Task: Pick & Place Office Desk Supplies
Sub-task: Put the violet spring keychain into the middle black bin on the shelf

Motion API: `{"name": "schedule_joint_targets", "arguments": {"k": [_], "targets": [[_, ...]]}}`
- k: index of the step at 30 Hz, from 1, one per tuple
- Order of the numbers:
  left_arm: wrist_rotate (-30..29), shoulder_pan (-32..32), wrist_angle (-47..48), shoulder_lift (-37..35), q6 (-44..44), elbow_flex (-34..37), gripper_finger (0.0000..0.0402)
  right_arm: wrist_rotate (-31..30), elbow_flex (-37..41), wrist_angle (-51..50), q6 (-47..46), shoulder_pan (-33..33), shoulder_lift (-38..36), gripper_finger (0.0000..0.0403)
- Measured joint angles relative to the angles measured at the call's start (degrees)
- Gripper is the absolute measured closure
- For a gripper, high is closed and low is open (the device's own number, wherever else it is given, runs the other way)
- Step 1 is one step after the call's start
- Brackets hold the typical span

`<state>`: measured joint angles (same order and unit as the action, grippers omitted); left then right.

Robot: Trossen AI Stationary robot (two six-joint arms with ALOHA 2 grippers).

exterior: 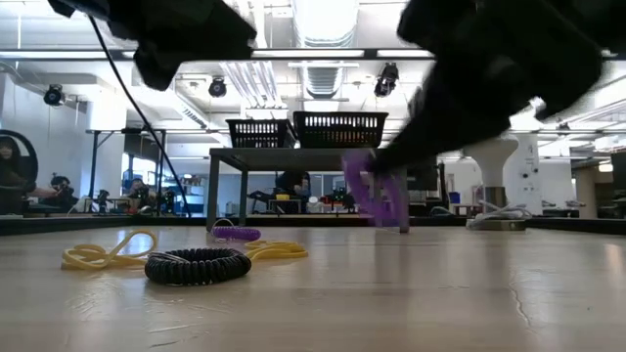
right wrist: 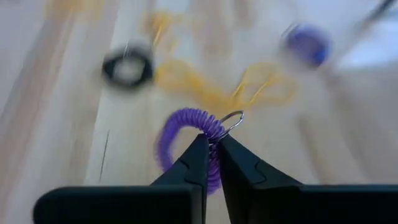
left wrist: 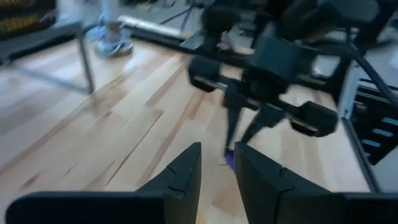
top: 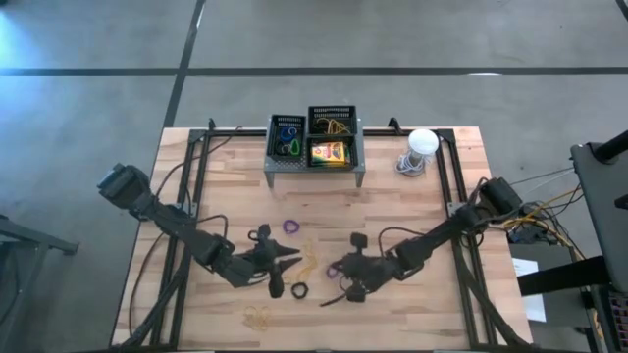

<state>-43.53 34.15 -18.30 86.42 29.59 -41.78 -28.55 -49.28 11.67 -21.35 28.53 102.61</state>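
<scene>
- Right wrist view: the right claw [right wrist: 210,149] is clamped on a purple coil band [right wrist: 186,140] beside its metal ring.
- In the low view, that band hangs clear of the tabletop [exterior: 411,293].
- The high view places the right claw toward the tabletop's front edge, right of centre.
- The left claw [top: 292,263] sits near the front edge, left of centre, fingers slightly apart, holding nothing.
- A black coil band [top: 299,290], another purple band [top: 290,226] and tan rubber bands [top: 310,257] lie between the arms.
- A crayon box [top: 330,152] rests in the mesh rack [top: 314,169] at the back edge.
</scene>
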Motion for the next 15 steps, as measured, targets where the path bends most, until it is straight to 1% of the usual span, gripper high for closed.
{"name": "schedule_joint_targets", "arguments": {"k": [4, 8, 10, 13, 15], "targets": [[0.4, 0.7, -11.4, 4.7, -8.2, -0.8, 0.03, -13.2, 0.0, 5.5, -0.6, 0.8, -2.4, 0.038], [0.5, 0.6, -15.9, 9.5, -12.5, -3.2, 0.03, -24.1, -0.1, 7.0, -0.8, 1.6, -6.2, 0.038], [0.4, 0.1, -16.3, 11.1, -14.4, -4.6, 0.03, -26.8, -0.1, 7.0, -0.7, 2.0, -8.1, 0.038], [0.2, -0.9, -16.2, 12.7, -17.9, -6.5, 0.0295, -27.3, -0.1, 7.2, 1.1, 2.0, -10.8, 0.038], [0.2, -1.7, -16.2, 13.0, -21.0, -7.9, 0.0284, -27.2, -0.1, 7.2, 2.1, 2.1, -11.7, 0.038]]}}
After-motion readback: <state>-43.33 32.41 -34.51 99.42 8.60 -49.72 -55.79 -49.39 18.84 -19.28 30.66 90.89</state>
